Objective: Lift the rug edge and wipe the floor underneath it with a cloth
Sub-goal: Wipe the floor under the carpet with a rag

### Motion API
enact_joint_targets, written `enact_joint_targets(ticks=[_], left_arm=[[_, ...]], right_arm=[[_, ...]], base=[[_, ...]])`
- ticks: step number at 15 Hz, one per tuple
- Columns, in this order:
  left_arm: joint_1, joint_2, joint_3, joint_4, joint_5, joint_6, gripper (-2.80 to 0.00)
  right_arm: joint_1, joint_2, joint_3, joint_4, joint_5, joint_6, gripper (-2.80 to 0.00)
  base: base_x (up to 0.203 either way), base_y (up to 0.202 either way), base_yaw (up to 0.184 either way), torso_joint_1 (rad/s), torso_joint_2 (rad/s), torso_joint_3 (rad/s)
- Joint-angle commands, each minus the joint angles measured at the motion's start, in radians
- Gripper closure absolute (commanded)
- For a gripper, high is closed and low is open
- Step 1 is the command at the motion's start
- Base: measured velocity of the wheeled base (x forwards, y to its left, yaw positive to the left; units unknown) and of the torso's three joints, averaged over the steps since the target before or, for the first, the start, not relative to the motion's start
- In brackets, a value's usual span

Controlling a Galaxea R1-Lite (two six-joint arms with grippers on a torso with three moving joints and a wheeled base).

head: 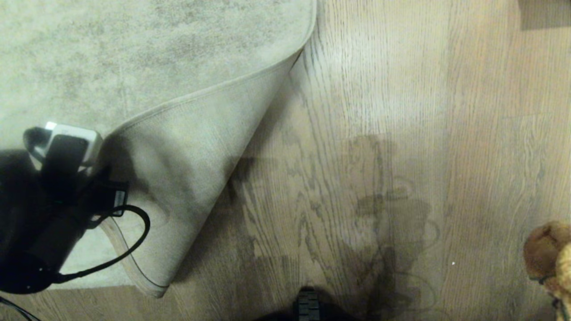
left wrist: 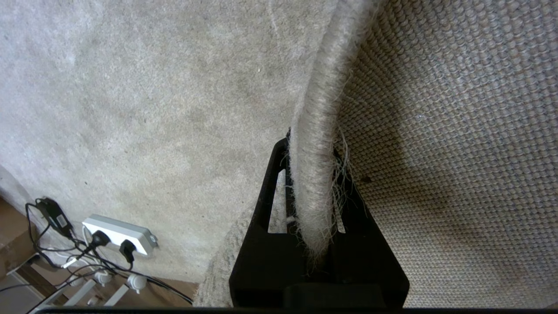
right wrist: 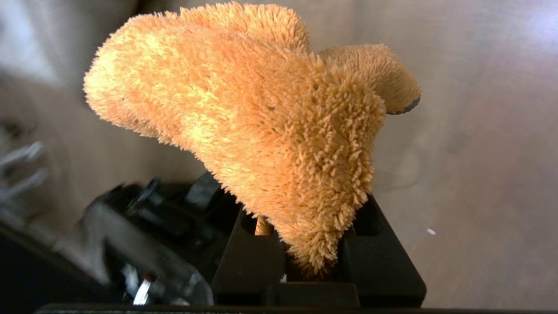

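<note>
Rug edge [left wrist: 311, 174] is clamped between the two black fingers of the left pincer [left wrist: 311, 196], which is closed on the bound hem. Loose threads fray from the hem where the fingers grip it. In the left wrist view the pale pile face lies to one side of the hem and the woven beige backing [left wrist: 449, 144] to the other.

In the head view the left pincer [head: 96, 167] sits at the left of the scene, with a black cable [head: 134, 240] looping from the arm. The rug corner is lifted and folded over, its backing [head: 187, 178] turned up and its hem [head: 200, 93] running diagonally toward the upper right. The remainder of the rug lies flat at the upper left.

Floor [head: 401, 111] of light brown wood-grain planks is exposed to the right of the fold. Shadows fall across the planks near the lower centre.

Cloth [right wrist: 261, 126], orange and fuzzy, is held by the right pincer [right wrist: 311, 257], whose fingers are closed on its lower fold; the rest of the cloth bulges out beyond the fingers. In the head view the cloth [head: 546, 254] shows only at the right edge, well apart from the lifted rug.

A white power strip [left wrist: 120, 233] with plugged-in black cables rests on the rug near its far border, seen in the left wrist view.
</note>
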Motion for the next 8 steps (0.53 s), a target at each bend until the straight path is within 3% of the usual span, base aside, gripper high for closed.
enact_joint_targets(ticks=[1,8], left_arm=[[-0.002,0.004,0.0,-0.005,0.004,0.002,0.0],[-0.003,0.022,-0.003,-0.005,0.004,0.004,0.0]], right_arm=[[0.041,0.184,-0.046,-0.011,0.035,-0.037,0.0],[0.351,0.48,-0.06,-0.238,-0.019,-0.053,0.0]], base=[[0.0,0.0,0.0,0.0,0.0,0.0],[0.0,0.0,0.0,0.0,0.0,0.0]])
